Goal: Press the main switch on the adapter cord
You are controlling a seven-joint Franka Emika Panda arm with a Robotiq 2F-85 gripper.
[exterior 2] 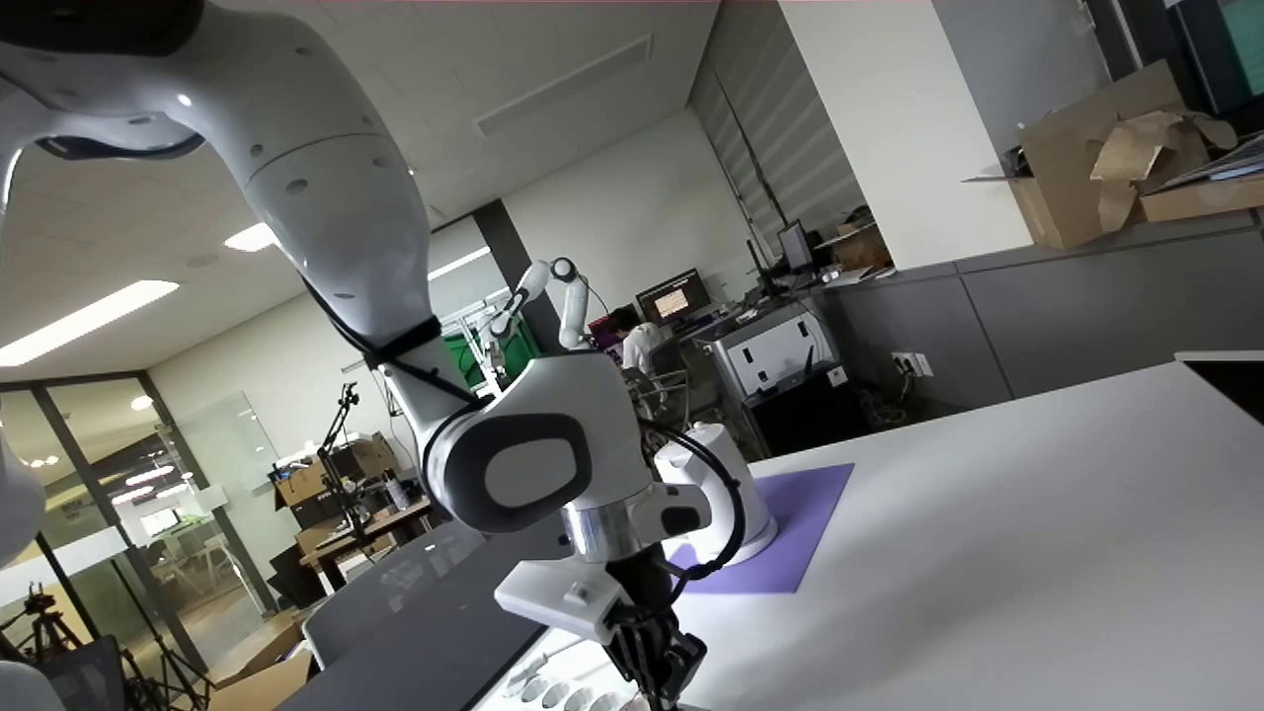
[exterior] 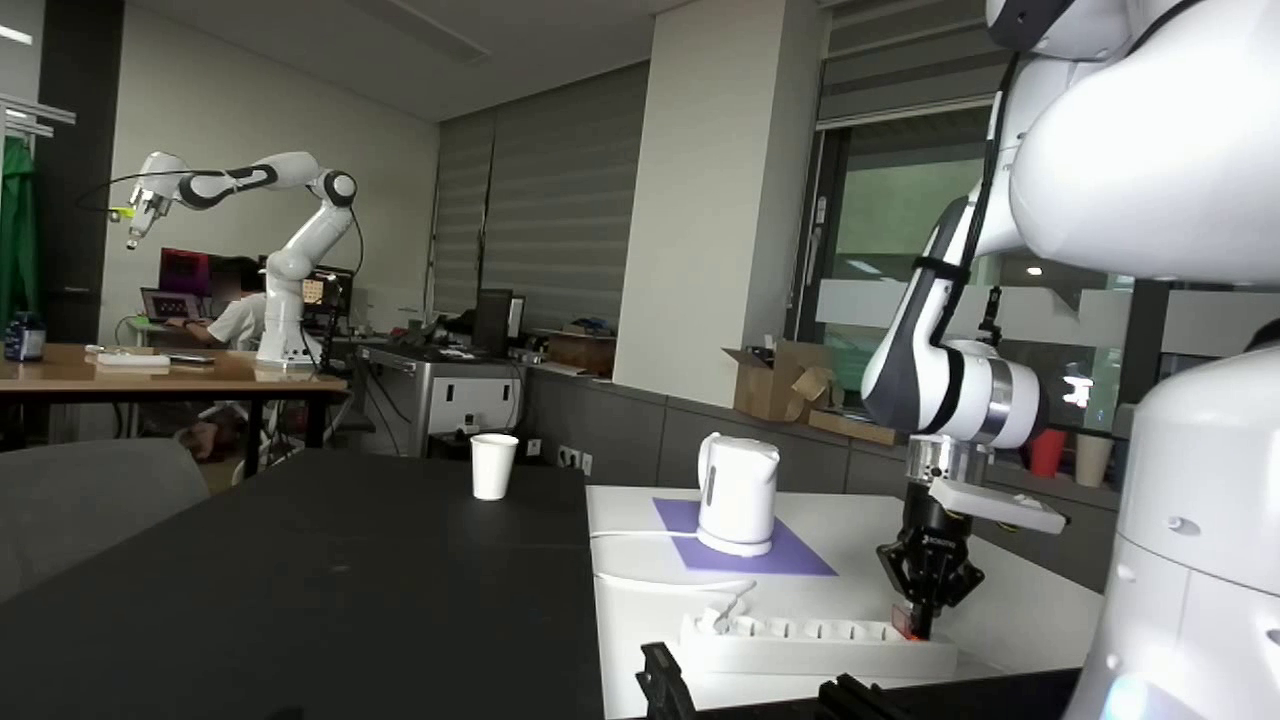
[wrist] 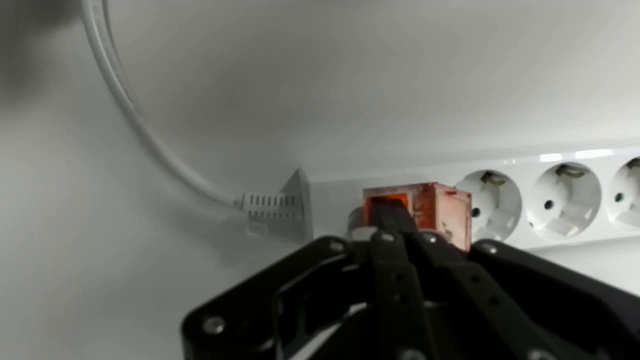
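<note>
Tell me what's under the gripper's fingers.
Under the fingers is the main switch of the white power strip, its uncovered part orange, with a translucent reddish piece standing beside it. The fingers hide the rest, so contact or pressing cannot be confirmed.

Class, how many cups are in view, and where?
3, all in an exterior view: a white cup on the black table; a red cup and a beige cup side by side near the window. The near arm may hide others.
</note>
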